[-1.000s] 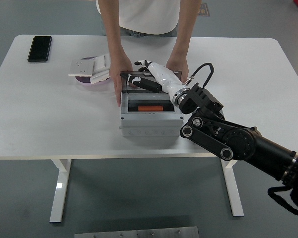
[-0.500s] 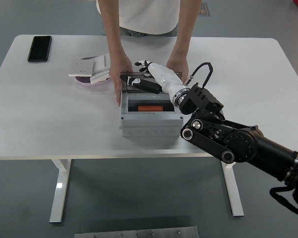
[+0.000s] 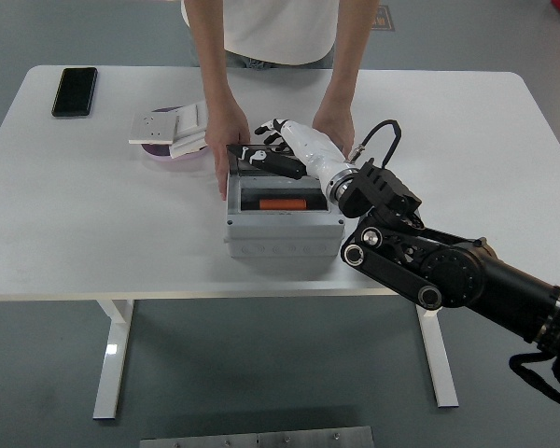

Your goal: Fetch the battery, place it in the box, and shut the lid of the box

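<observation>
1. Change since the earlier frames is slight: the right hand [image 3: 282, 147] has drifted a little down, and the dark lid [image 3: 261, 159] under it sits a touch lower at its far edge than a second ago.
2. The person's two hands have stayed where they were, the one on the picture's left [image 3: 226, 149] pressed flat along the box's left wall, the other [image 3: 333, 126] resting at the far right corner.
3. The battery [image 3: 283, 203], an orange bar, lies flat inside the open grey box, in the dark recess near its middle, exactly as before.
4. The battery sits just nearer the table's front edge than the robot hand, below it in the picture and apart from it; the hand is over the far rim of the box, not over the recess.
5. The white-shelled right hand points toward the picture's left, fingers stretched out and only loosely bent, with the dark fingertips lying on the raised lid.
6. Whether those fingers actually pinch the lid or merely rest against it I cannot tell; nothing else is in the hand.
7. The right forearm [image 3: 448, 271] comes in from the lower right corner, elbow low beyond the table's near edge, wrist angled up and leftward over the box's right side.
8. The white table [image 3: 93, 233] carries the box near its centre front.
</observation>
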